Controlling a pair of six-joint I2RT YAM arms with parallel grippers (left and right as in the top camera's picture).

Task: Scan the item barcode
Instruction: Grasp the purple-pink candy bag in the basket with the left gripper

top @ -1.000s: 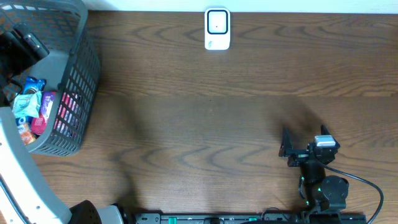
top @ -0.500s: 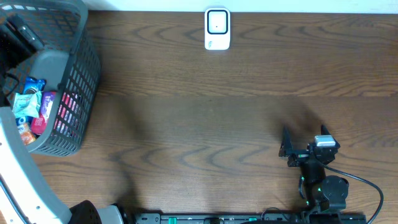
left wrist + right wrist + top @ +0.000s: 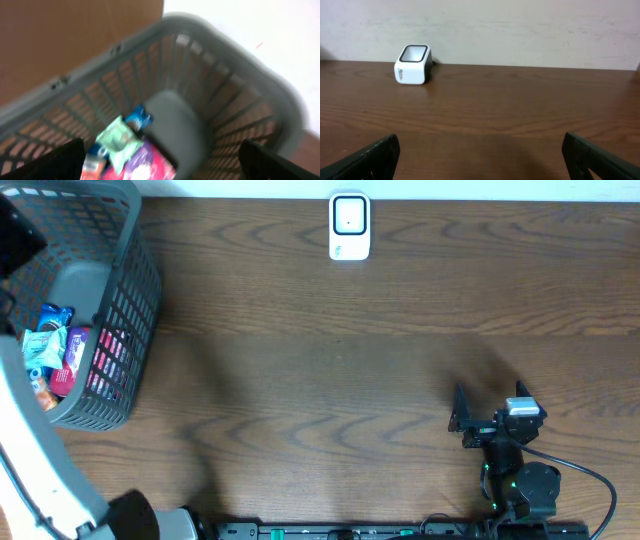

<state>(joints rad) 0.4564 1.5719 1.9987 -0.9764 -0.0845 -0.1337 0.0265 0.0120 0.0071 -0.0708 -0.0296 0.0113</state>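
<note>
Packets (image 3: 52, 352) lie in the grey basket (image 3: 132, 298) at the left edge of the counter (image 3: 320, 380), where our left end effector (image 3: 162, 162) hangs spread wide above them, so we should drop straight onto one, clear of the mesh, while our right end effector (image 3: 480, 157) sits spread, empty, facing the scanner (image 3: 349, 225).

Barcode scanner (image 3: 349, 225): small white block with a dark-rimmed pale square window on top, standing at the far middle edge of the worktop (image 3: 330, 360).

In the grey mesh basket (image 3: 140, 250) at the left, a loose overlapping pile: blue packet (image 3: 52, 316), mint-green packet (image 3: 40, 348), purple-pink packet (image 3: 76, 348), orange packet (image 3: 40, 393). All lie inside.
</note>
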